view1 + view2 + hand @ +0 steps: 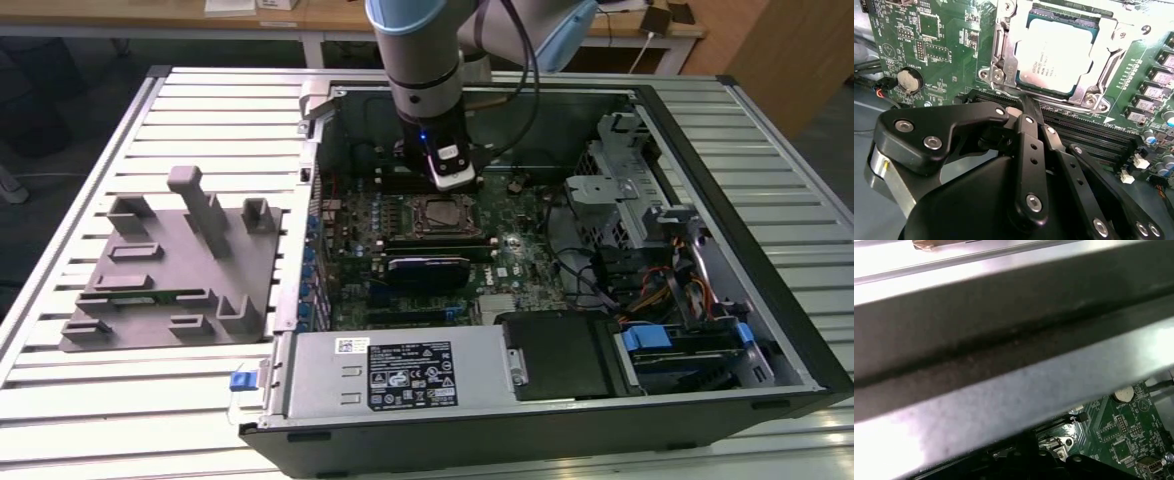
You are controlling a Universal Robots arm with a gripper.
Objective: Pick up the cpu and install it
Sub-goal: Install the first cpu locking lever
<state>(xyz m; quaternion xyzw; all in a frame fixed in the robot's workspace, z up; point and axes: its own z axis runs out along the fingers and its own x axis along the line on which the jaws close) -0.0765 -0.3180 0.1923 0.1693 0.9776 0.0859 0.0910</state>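
We see the cpu (1056, 55) seated in its socket (1004, 60), upper centre of the second wrist view; the gripper (1029, 107) just beside it, fingers pressed together, empty.

cpu (1054, 52) showing a matt silver metal lid, gripper (1026, 107) looking glossy black plastic with shiny steel screws, board (941, 45) gleaming green lacquer, table (80, 385) showing ribbed metal

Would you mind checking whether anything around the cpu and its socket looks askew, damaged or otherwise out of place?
Nothing stands out. In the second wrist view the cpu lies flat and square inside the socket frame, with no visible damage on the motherboard around it. The hand sits just beside the socket, near the memory slots.
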